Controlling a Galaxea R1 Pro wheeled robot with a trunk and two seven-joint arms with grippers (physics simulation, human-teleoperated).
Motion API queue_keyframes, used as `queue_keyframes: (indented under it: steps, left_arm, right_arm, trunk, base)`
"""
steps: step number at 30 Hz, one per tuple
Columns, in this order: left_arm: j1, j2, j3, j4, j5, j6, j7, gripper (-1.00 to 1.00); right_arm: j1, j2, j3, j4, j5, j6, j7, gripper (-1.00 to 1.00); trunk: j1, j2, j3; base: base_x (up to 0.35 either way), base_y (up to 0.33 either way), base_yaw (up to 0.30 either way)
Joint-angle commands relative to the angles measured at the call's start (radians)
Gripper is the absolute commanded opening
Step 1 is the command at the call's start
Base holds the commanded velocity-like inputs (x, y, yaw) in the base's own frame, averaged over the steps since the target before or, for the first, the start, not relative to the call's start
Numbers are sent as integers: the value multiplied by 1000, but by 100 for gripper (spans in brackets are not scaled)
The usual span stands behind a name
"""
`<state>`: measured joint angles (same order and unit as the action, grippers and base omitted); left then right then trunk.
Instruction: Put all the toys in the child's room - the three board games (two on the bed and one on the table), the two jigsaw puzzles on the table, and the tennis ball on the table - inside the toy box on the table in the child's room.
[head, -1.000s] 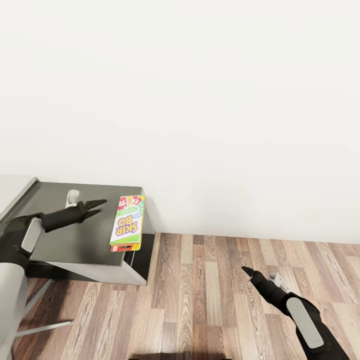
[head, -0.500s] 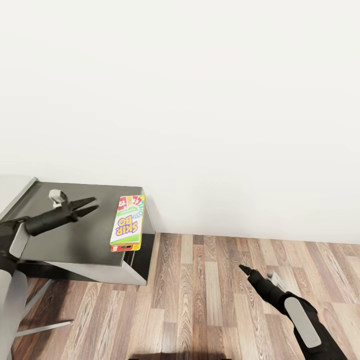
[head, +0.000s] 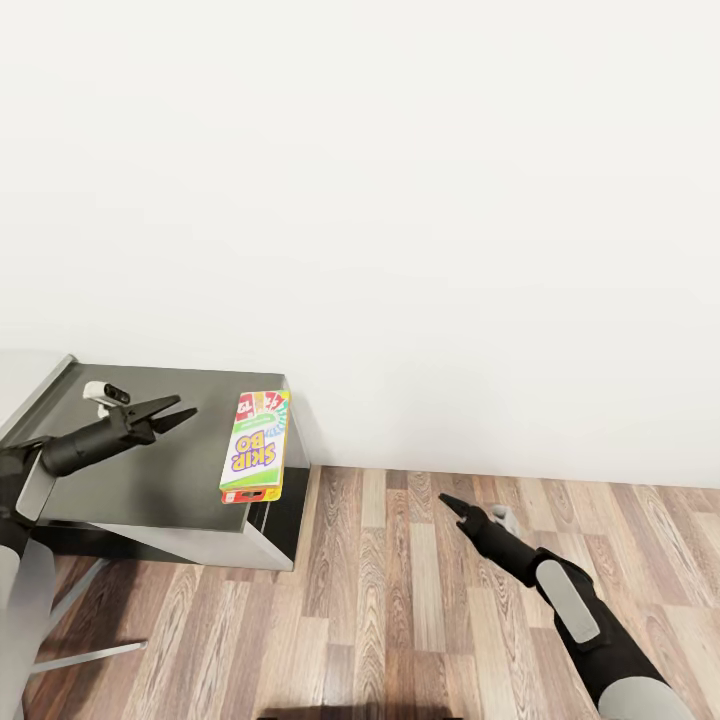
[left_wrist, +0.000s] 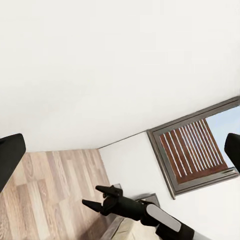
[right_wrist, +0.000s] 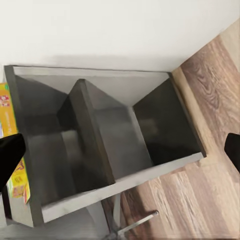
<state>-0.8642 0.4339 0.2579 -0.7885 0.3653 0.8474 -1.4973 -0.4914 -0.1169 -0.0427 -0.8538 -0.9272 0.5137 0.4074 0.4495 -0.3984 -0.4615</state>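
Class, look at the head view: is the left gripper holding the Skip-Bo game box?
No. The left gripper hangs open and empty above the dark cabinet top, apart from the Skip-Bo game box lying by the cabinet's edge.

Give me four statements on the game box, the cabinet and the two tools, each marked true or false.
1. The Skip-Bo game box lies on the dark-topped cabinet. True.
2. The left tool grips the game box. False: it is open and empty, apart from the box.
3. The right tool hangs over the wood floor. True.
4. The game box lies at the cabinet's left edge. False: it lies by the right edge.
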Motion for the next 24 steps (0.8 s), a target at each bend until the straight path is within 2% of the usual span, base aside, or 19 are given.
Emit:
queue_keyframes:
  steps: [1, 8, 12, 16, 18, 20, 21, 24]
  left_arm:
    - [0, 0, 0, 0, 0, 10, -4, 100]
    - [2, 1, 1, 0, 2, 10, -6, 100]
    - [5, 0, 1, -4, 3, 10, -6, 100]
    - [10, 0, 1, -12, 3, 10, -6, 100]
    - [11, 0, 1, -14, 3, 10, -6, 100]
    - [12, 0, 1, -15, 3, 10, -6, 100]
    - [12, 0, 1, -15, 3, 10, -6, 100]
    - [13, 0, 1, -15, 3, 10, -6, 100]
  right_arm:
    - [-5, 1, 9, 7, -5, 8, 2, 100]
    - [-35, 6, 28, 65, -12, 26, 13, 100]
    - [-74, 29, 31, 125, -5, 42, 18, 100]
    - [-134, 52, 35, 244, 5, 43, 24, 100]
    - [-147, 56, 41, 267, 26, 41, 26, 100]
    - [-156, 59, 52, 281, 72, 31, 33, 100]
    - [-158, 59, 54, 283, 83, 27, 38, 100]
    - [-170, 73, 60, 288, 120, 11, 80, 100]
  trunk:
    - [1, -2, -1]
    - [1, -2, -1]
    - [1, -2, -1]
    - [1, -2, -1]
    - [1, -2, -1]
    - [1, -2, -1]
    - [1, -2, -1]
    - [1, -2, -1]
  base:
    - [0, 0, 0]
    - [0, 0, 0]
    - [0, 0, 0]
    - [0, 0, 0]
    - [0, 0, 0]
    - [0, 0, 0]
    - [0, 0, 0]
    - [0, 0, 0]
